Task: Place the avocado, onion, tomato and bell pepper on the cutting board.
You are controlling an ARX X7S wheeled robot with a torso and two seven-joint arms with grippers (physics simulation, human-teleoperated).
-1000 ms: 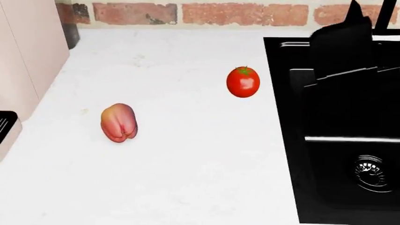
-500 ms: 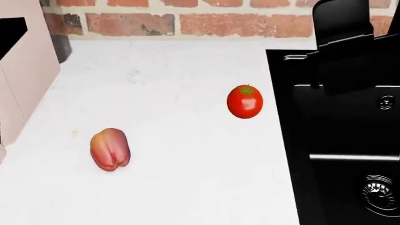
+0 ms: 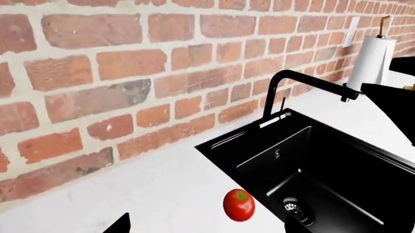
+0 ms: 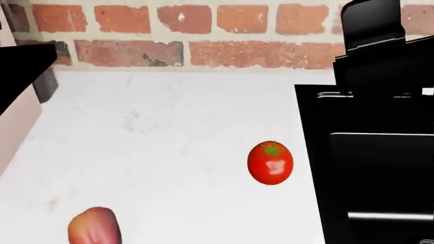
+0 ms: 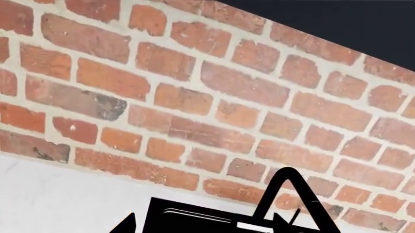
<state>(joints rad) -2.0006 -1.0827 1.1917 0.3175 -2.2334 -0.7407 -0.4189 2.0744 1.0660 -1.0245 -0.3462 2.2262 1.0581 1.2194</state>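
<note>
Your tomato [image 4: 271,162] sits mid-frame in the head view, beside the sink [image 4: 379,168]; the pepper [image 4: 95,226] peeks in at lower left. I cannot tell either jaw's state. Descend squarely over the tomato; it may roll.

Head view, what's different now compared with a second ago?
The view has tilted up: the tomato and the bell pepper have slid down the picture, the pepper now cut off at the bottom edge, and more brick wall shows. Neither was picked up; both keep their places on the white counter, the tomato beside the black sink.
</note>
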